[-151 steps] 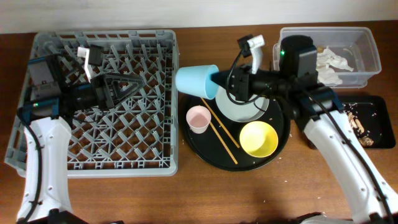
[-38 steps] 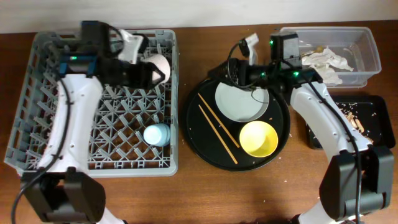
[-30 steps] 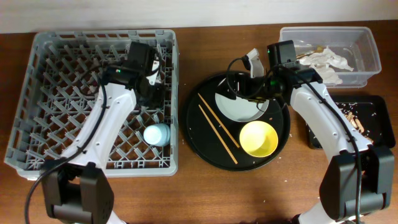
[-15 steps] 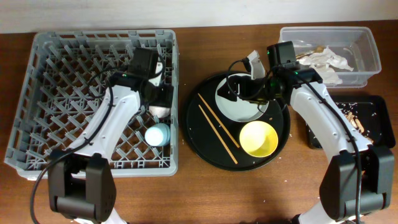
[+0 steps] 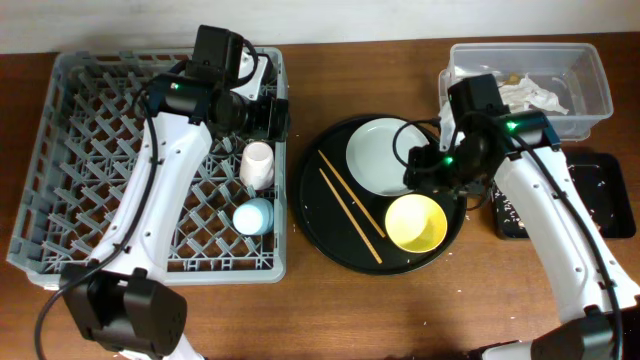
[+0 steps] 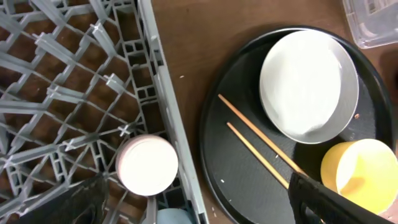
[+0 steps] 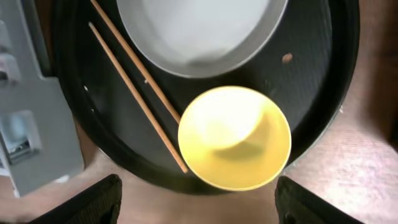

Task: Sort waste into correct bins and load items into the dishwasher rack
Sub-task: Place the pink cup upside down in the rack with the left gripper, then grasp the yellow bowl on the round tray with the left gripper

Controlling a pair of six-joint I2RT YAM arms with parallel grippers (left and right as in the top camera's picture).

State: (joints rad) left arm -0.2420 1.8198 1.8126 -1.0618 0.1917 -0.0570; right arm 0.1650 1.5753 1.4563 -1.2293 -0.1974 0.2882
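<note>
We see the pink cup (image 5: 257, 164) and blue cup (image 5: 253, 215) in the rack (image 5: 100, 200). The plate (image 5: 380, 158), yellow bowl (image 5: 416, 222) and chopsticks (image 5: 350, 210) sit on the round tray (image 5: 320, 235). The left hand (image 6: 199, 202) and right hand (image 7: 199, 205) are spread wide, holding nothing.

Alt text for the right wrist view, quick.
A yellow bowl sits near the front edge of a round black tray, framed by the open fingers. A pale plate lies beyond it, two chopsticks beside both, the grey rack at the left edge.
</note>
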